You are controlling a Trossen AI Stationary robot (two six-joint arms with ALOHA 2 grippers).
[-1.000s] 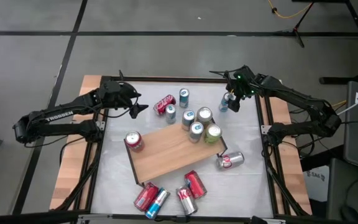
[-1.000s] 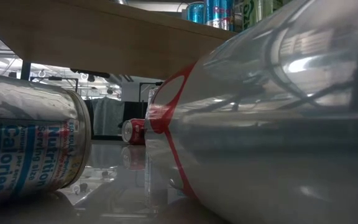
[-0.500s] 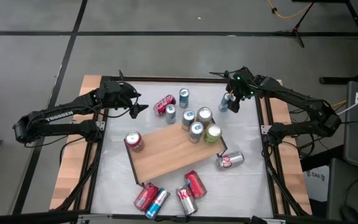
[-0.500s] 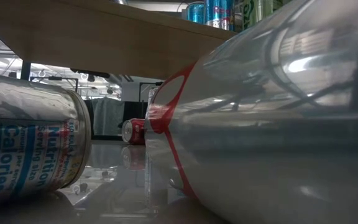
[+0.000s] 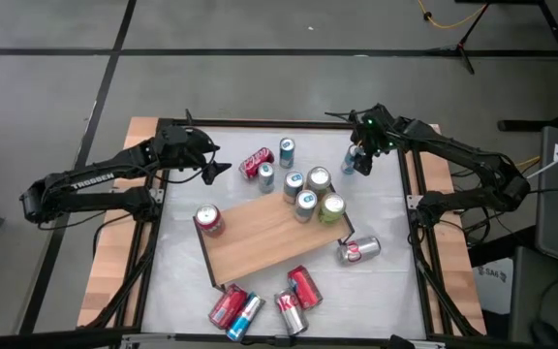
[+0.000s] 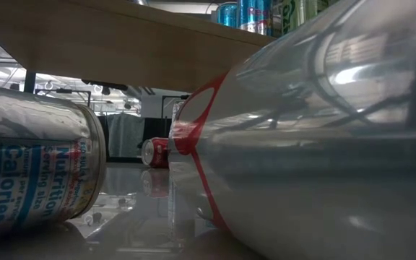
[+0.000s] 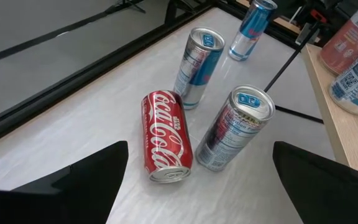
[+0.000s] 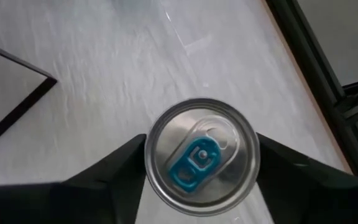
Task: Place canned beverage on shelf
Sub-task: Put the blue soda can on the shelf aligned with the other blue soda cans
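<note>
- Since the earlier frame we see almost nothing shift on the table (image 5: pixel 376 208); only the right gripper (image 5: pixel 360 158) has drawn its fingers (image 8: pixel 114 168) in against the blue-tabbed can (image 8: pixel 201 154).
- We see that can standing upright near the table's far right corner, its silver lid between the two dark fingers, which now sit against its sides, pinching it.
- We find the shelf (image 5: pixel 264 237) lying at an angle in the middle of the table, with four upright cans (image 5: pixel 310 194) clustered at its far right end and a red can (image 5: pixel 208 220) at its left corner.
- We see the left gripper (image 5: pixel 218 165) waiting over the table's far left side, fingers spread wide and holding nothing.
- Ahead of it we see a Coca-Cola can (image 7: pixel 166 137) lying on its side, touching an upright silver can (image 7: pixel 236 127), with a blue-and-silver can (image 7: pixel 197 59) just behind.
- More cans (image 5: pixel 264 302) lie tipped over near the table's front edge.
</note>
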